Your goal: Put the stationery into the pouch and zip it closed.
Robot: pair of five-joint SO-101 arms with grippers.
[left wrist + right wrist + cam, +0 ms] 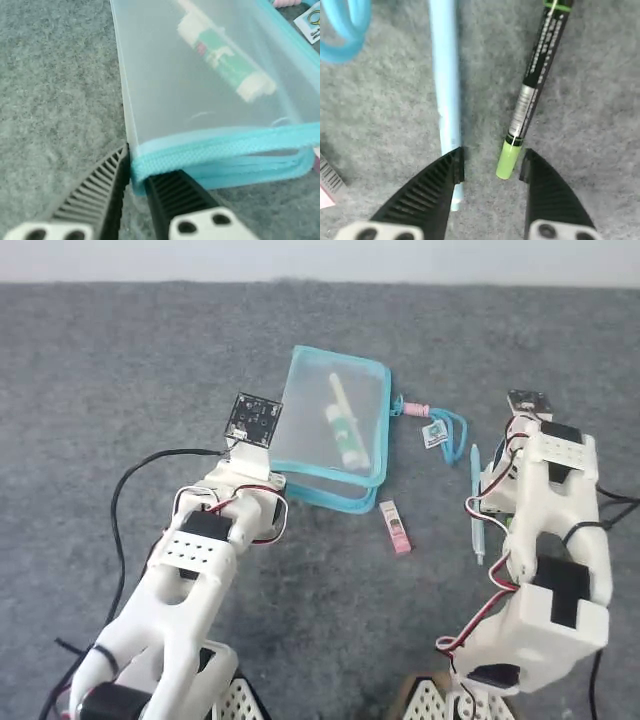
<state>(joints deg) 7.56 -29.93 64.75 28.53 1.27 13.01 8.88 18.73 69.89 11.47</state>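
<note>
From above, the pouch (335, 430) lay flat on the grey carpet (120, 360), translucent with teal edging, and a glue stick (346, 432) was already inside it. A teal strap (457, 435) and a small tag (434, 434) trailed from its far right corner. A pink eraser (396, 527) lay on the carpet just off the pouch's near right corner. A light blue pen (477, 508) lay farther right, close along the right arm (548, 540). That arm was folded low over the carpet and covered the ground beside the pen. The left arm (200, 570) stretched forward to the pouch's near left corner.

At the left wrist, the left gripper (137, 187) stood narrow, with the teal corner seam of the pouch pinched between its ribbed fingers (107, 192). The pouch's mouth gaped slightly beyond them, and the glue stick showed through the clear wall.

At the right wrist, the right gripper (490, 167) was about half open and pointed down at the carpet. A black pen (536, 85) lay with its green end between the fingers, touching neither as far as could be seen. The light blue pen ran alongside, just beside one fingertip, well apart from the black pen. The strap's loop and a corner of the eraser lay at the edges.
</note>
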